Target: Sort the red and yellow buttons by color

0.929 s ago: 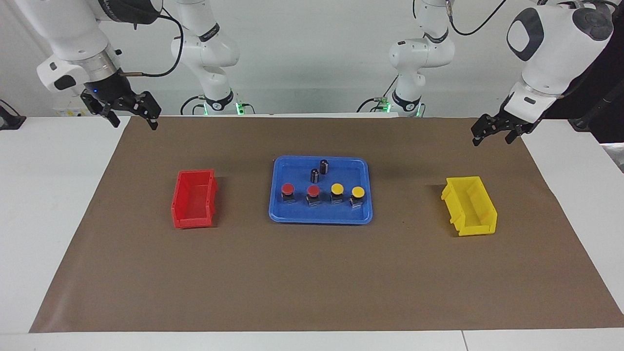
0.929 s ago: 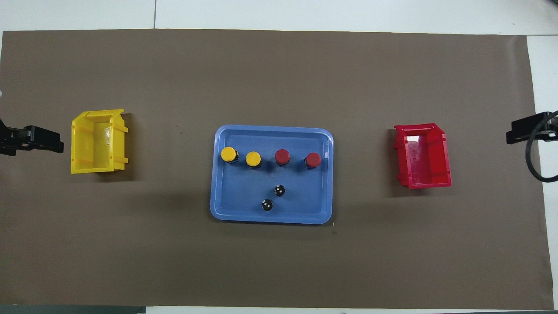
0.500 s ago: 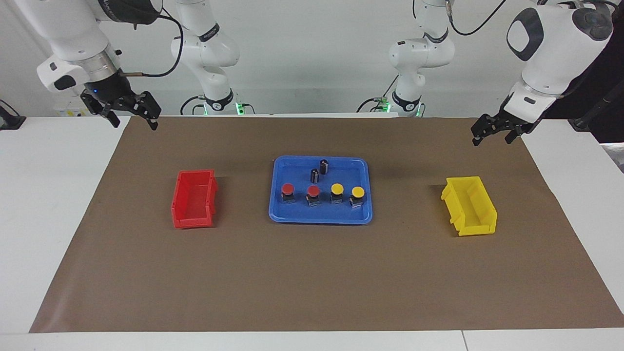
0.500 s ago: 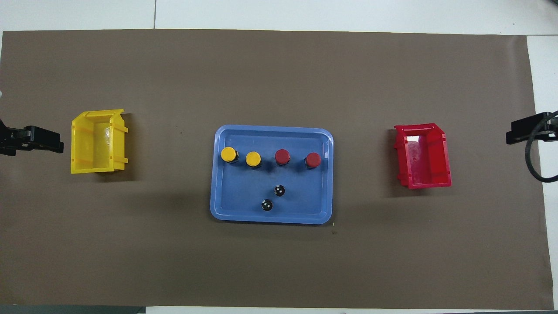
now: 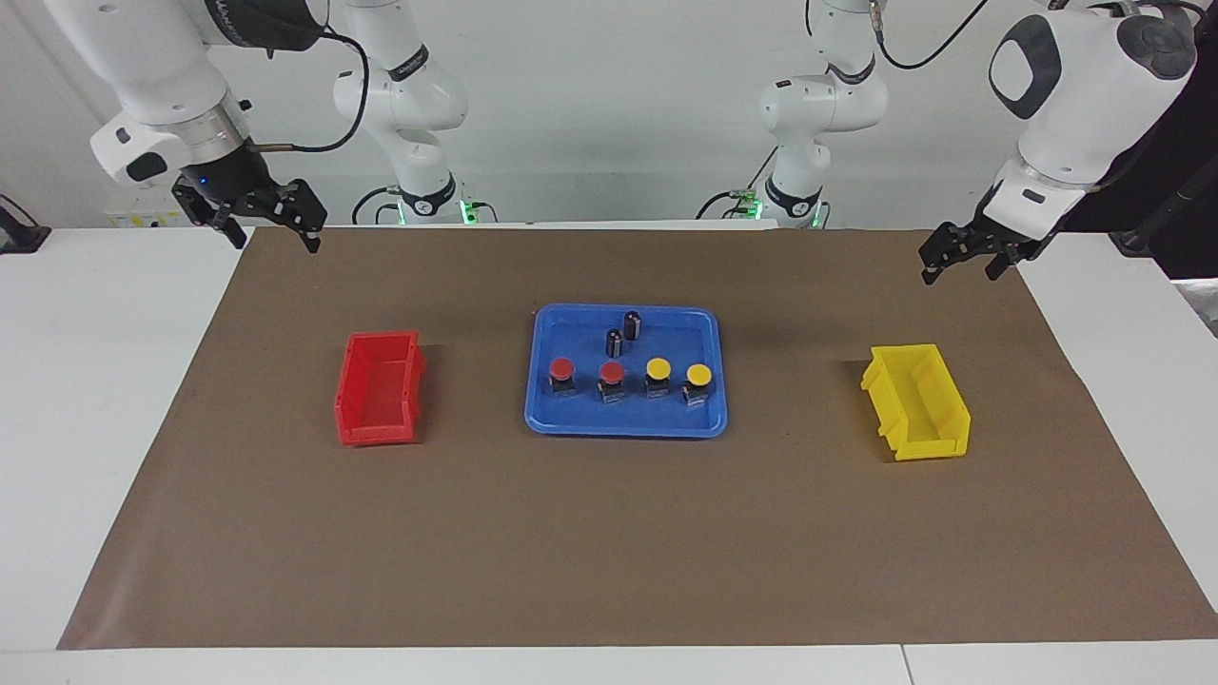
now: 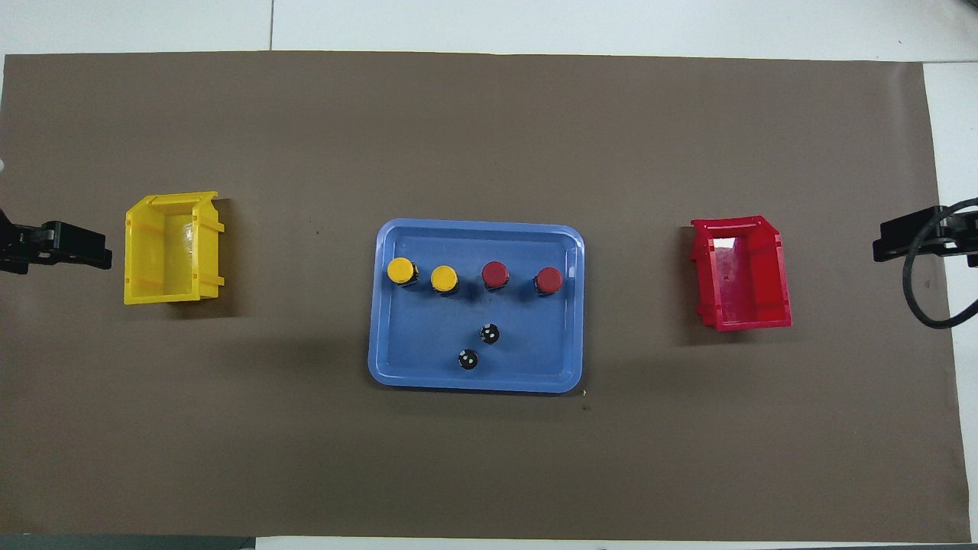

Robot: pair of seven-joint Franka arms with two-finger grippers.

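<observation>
Take the clock face from the overhead view, centred on the blue plastic tray (image 6: 397, 367), with twelve o'clock pointing away from the robots. The tray is lying in the middle of a brown paper sheet (image 6: 489, 473) that is covering the white table (image 5: 95, 381).

Four push-buttons are standing upright in the tray on dark blocky bases, in a row running from nine to three o'clock. They are the first yellow-capped button (image 6: 401, 270) at the nine o'clock end, the second yellow-capped button (image 6: 444, 279) just beside it, the first red-capped button (image 6: 495, 274), and the second red-capped button (image 6: 548, 280) at the three o'clock end. Two small dark cylinders (image 6: 490, 334) (image 6: 467, 359) are standing toward six o'clock of the row.

The yellow plastic bin (image 6: 136, 252) is sitting at nine o'clock, well apart from the tray. The red plastic bin (image 6: 701, 271) is sitting at three o'clock.

The left gripper (image 5: 959, 271) is hanging in the air over the paper's edge at the left arm's end, fingers spread and carrying nothing. The right gripper (image 5: 269, 238) is hovering over the paper's edge at the right arm's end, fingers wide apart and empty.
</observation>
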